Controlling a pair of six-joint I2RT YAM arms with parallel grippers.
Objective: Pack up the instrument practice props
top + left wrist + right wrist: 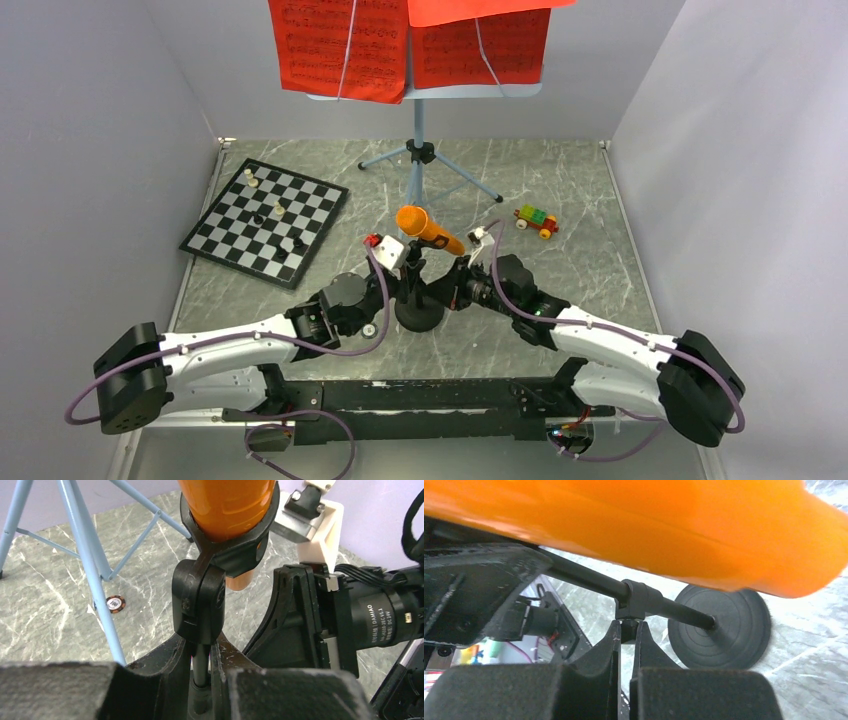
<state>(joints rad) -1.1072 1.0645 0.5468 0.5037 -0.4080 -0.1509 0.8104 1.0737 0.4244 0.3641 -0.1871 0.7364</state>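
Note:
The black round-base mic stand stands at the table's middle with the orange microphone tilted in its clip. My left gripper is shut on the stand's thin pole just under the clip joint. My right gripper is shut on the small knob of the pole's collar, with the round base beyond it. The microphone fills the top of both wrist views. The light-blue music stand stands behind, holding the red music sheets.
A chessboard with pieces lies at the back left. A brick toy car sits at the back right. The tripod legs stand close behind the mic stand, with a small round token beside one leg. Grey walls enclose the table.

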